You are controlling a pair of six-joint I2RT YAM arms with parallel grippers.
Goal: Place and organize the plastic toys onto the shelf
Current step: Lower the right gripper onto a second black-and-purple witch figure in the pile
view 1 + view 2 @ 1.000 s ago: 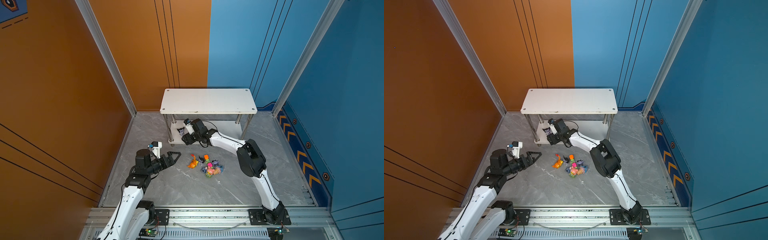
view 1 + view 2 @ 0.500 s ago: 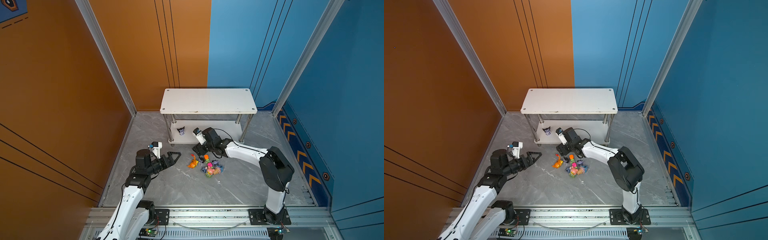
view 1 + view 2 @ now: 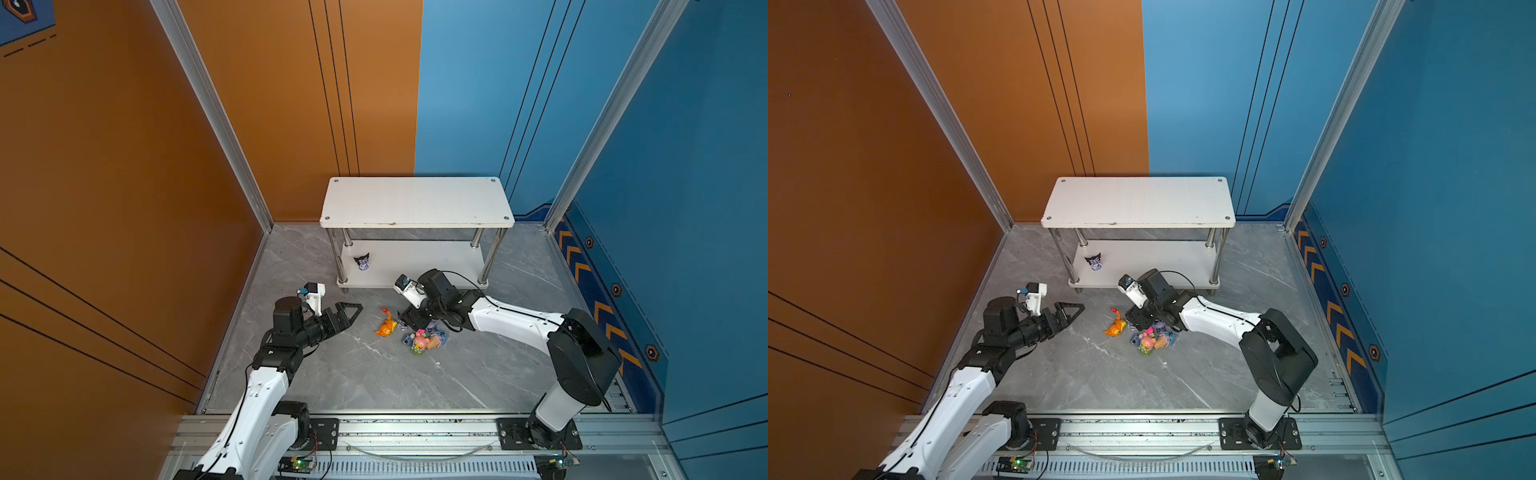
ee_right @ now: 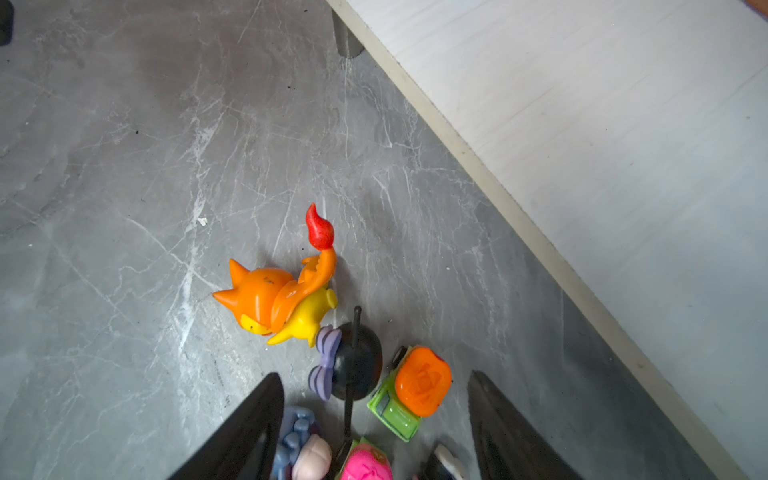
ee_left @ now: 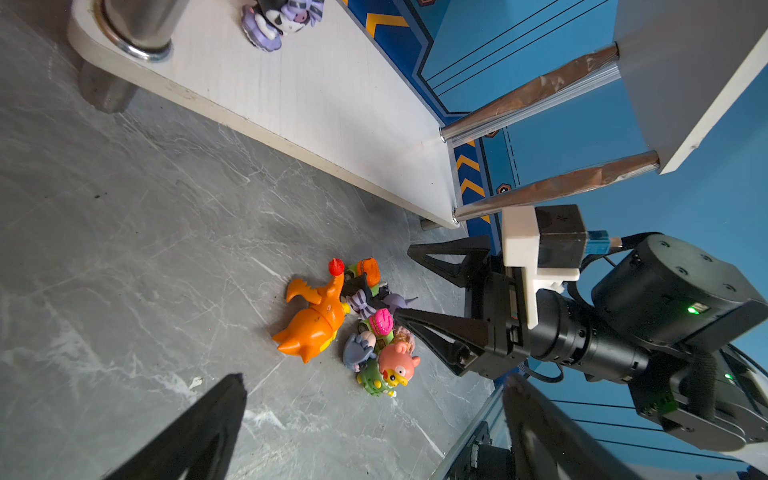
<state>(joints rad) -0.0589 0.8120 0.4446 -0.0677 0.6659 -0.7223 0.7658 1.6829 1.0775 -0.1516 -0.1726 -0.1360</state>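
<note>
**Scene layout.** We find the shelf (image 3: 415,201) at the far side of the grey marbled floor (image 3: 365,374). Its two white boards are joined by chrome posts (image 3: 492,253). One black-purple eared head (image 3: 362,262) stands on the lower board (image 3: 419,264), near the left front post.

**Toys on the floor.** The other plastic toys (image 3: 424,337) lie in a tight cluster on the floor, in front of the shelf and apart from it.
- The orange spiky creature (image 3: 386,326) lies on its side at the left edge of the cluster.
- A second black-purple head (image 4: 357,365) lies just beside the creature.
- An orange-topped green block (image 4: 411,386) sits next to that head.
- A pink-topped green block (image 5: 380,322) and the pink bear (image 5: 397,361) lie on the side nearer the robot base.

**Right gripper.** The right gripper (image 3: 411,320) hangs low over the far side of the cluster. Its fingers are spread, one on each side of the second black-purple head and the orange-topped green block. We see no toy clamped between them.

**Left gripper.** The left gripper (image 3: 349,316) hovers above the floor, left of the cluster and apart from it. Its fingers are released wide and grasp nothing.
</note>
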